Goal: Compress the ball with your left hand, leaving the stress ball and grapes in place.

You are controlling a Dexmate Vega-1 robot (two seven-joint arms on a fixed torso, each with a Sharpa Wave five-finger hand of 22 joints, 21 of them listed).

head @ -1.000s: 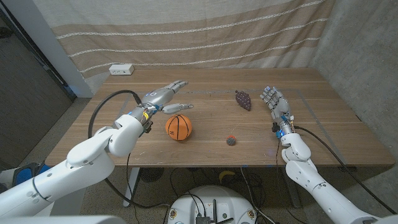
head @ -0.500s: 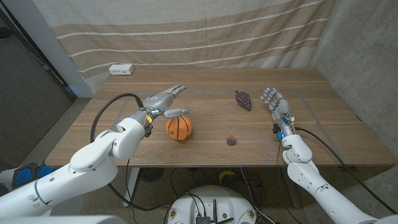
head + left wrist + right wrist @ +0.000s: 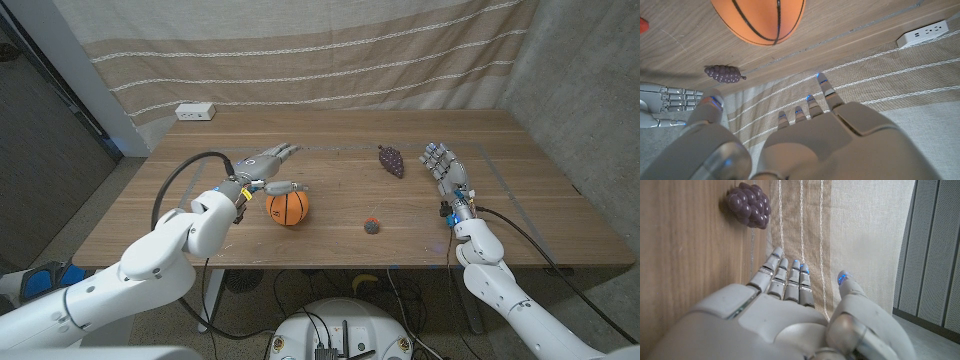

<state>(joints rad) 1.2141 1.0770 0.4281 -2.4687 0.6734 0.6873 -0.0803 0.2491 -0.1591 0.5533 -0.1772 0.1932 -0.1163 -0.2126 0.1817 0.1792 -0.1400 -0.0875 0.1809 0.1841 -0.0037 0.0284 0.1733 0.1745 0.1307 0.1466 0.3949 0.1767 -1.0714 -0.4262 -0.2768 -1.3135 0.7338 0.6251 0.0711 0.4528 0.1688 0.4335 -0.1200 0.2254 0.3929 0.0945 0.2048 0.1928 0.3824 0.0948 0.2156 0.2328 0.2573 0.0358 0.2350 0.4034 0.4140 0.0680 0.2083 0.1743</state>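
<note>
An orange basketball-patterned ball [image 3: 288,207] [image 3: 759,19] sits on the wooden table [image 3: 330,240] left of the middle. My left hand [image 3: 262,170] [image 3: 805,135] hovers just behind and above it, fingers spread, thumb over the ball's top, holding nothing. A small dark stress ball with a red spot [image 3: 372,226] lies to the right of the ball. A bunch of purple grapes [image 3: 391,160] [image 3: 723,73] [image 3: 748,205] lies farther back. My right hand [image 3: 443,167] [image 3: 790,310] stands with fingers apart at the right, beside the grapes, holding nothing.
A white power strip [image 3: 195,112] [image 3: 920,33] lies at the table's back left corner. A striped beige curtain [image 3: 300,50] hangs behind the table. Black cables run along both arms.
My left hand has come down and toward the orange ball, its thumb now over the ball's top. The ball, stress ball, grapes and right hand have kept their places.
</note>
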